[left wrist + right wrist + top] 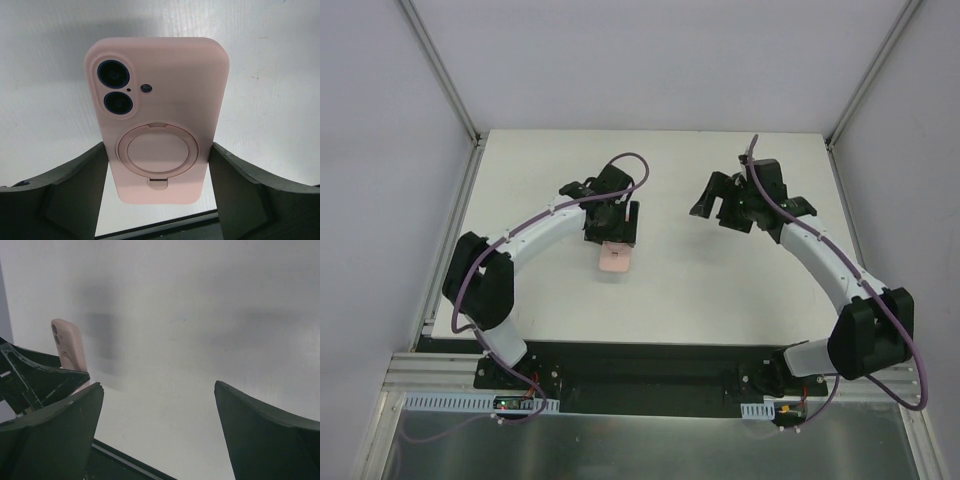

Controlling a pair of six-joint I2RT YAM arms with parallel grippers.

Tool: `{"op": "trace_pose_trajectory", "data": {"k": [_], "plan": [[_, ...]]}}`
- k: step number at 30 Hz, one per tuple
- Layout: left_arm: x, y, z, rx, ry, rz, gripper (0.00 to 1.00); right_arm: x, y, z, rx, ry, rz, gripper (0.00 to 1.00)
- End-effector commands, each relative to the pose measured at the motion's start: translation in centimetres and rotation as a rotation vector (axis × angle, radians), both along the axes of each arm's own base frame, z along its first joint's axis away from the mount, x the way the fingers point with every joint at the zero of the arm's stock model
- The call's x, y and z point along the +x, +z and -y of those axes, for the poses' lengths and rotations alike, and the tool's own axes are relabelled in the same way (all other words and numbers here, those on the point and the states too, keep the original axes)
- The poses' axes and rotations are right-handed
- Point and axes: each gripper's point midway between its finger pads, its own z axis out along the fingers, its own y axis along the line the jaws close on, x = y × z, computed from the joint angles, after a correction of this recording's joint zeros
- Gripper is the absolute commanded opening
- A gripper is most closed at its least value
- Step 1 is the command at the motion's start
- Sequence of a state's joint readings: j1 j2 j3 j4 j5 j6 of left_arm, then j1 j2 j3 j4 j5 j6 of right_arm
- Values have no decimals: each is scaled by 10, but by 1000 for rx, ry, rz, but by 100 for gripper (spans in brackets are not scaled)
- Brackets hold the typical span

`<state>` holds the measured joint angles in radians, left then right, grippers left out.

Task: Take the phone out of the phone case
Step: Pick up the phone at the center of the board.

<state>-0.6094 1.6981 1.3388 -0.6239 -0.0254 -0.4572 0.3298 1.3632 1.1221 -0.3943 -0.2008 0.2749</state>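
The salmon-pink phone case (pixel 160 100) shows its back, with a ring stand (pixel 157 152) and camera cut-outs. Dark lenses (pixel 114 75) of the phone sit in those cut-outs; the phone's face is hidden. My left gripper (pixel 159 147) is shut on the case, one finger pressed against each long edge near its lower end. In the top view the case (pixel 615 262) sticks out below the left gripper (pixel 612 235), mid-table. The right wrist view catches the case (pixel 67 342) at far left, standing on end. My right gripper (pixel 159 387) is open and holds nothing, to the right of the case (pixel 720 208).
The white table (pixel 720 290) is walled by grey panels on three sides. A black strip and a metal rail (pixel 640 365) run along the near edge by the arm bases.
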Motion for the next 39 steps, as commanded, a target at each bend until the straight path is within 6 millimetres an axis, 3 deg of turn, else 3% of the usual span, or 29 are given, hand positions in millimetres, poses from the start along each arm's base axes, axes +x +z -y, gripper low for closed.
{"op": "trace_pose_trajectory", "data": {"k": [1,9,23,28,34,39], "plan": [[-2,44,20,-128,-68,67,36,17,27,-41,184,41,25,96],[-10,68,36,-232,-140,73,36,37,23,-80,314,69,-30,97],[-23,91,52,-348,-215,64,36,31,12,-137,381,183,-106,99],[-24,95,54,-358,-224,70,37,25,7,-152,398,220,-129,88],[-23,95,55,-359,-233,68,37,15,7,-166,430,278,-148,64],[-17,96,57,-352,-248,82,38,3,5,-169,444,311,-166,59]]}}
